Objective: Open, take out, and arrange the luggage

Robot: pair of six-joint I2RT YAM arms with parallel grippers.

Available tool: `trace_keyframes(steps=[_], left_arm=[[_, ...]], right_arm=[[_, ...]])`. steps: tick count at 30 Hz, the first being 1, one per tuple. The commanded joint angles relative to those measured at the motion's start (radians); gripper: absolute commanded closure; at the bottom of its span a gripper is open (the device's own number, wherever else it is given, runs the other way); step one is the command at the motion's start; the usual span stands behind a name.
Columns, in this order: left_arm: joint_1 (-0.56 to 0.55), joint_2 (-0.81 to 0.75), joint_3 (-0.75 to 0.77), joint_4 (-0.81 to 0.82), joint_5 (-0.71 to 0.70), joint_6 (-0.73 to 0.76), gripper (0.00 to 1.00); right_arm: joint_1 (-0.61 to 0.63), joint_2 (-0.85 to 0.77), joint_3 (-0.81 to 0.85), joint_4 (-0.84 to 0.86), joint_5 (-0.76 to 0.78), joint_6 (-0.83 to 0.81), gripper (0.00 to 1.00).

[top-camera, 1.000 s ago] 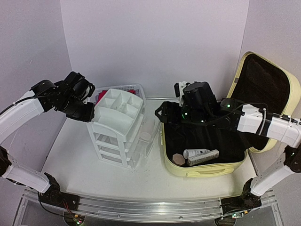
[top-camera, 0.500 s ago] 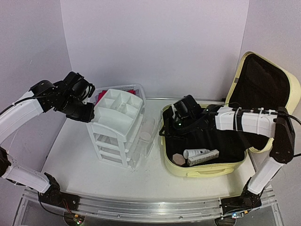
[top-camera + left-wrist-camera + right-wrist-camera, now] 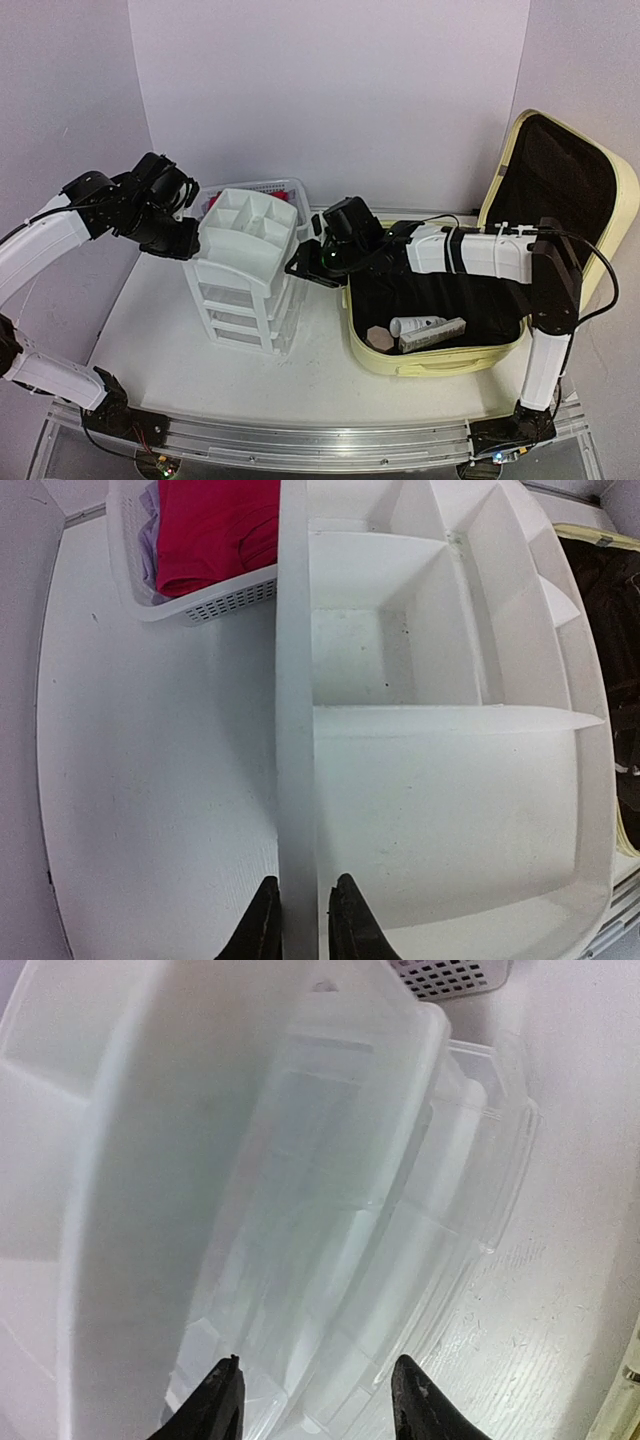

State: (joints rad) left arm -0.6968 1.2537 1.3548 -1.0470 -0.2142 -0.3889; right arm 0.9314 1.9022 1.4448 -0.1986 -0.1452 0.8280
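Note:
The luggage [image 3: 440, 362], pale yellow, lies open at the right with its lid [image 3: 565, 190] raised. On its black lining lie a white tube [image 3: 418, 325], a box and a small hexagonal item [image 3: 380, 337]. My right gripper [image 3: 302, 266] has reached left of the luggage to the clear drawers of the white drawer organizer [image 3: 245, 262]. In the right wrist view it [image 3: 315, 1400] is open, its fingers [image 3: 220, 1405] spread over the drawer fronts [image 3: 400, 1220]. My left gripper [image 3: 298, 925] is shut on the organizer's top-tray wall [image 3: 295, 780].
A white mesh basket [image 3: 268, 188] with red cloth [image 3: 215, 525] stands behind the organizer. The organizer's top tray [image 3: 440, 810] has several empty compartments. Walls enclose the table on the left, back and right. The luggage rim [image 3: 592, 535] lies close to the organizer's right side.
My right arm swung left and down from above the luggage's left edge to the organizer's drawer side, and its jaws narrowed. The left gripper kept its hold on the tray wall.

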Motion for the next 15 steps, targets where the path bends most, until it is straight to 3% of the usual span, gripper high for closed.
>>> trace_keyframes(steps=[1, 7, 15], left_arm=[[-0.009, -0.04, -0.048, -0.015, 0.009, -0.03, 0.84], [-0.009, -0.073, -0.075, -0.006, -0.036, -0.048, 0.84], [-0.009, -0.059, -0.076, -0.002, -0.033, -0.045, 0.84]], right_arm=[[0.001, -0.014, 0.033, 0.067, 0.022, 0.011, 0.48], [0.0, -0.055, 0.027, -0.138, 0.178, -0.025, 0.45], [0.0, 0.083, 0.137, -0.195, 0.117, 0.024, 0.5]])
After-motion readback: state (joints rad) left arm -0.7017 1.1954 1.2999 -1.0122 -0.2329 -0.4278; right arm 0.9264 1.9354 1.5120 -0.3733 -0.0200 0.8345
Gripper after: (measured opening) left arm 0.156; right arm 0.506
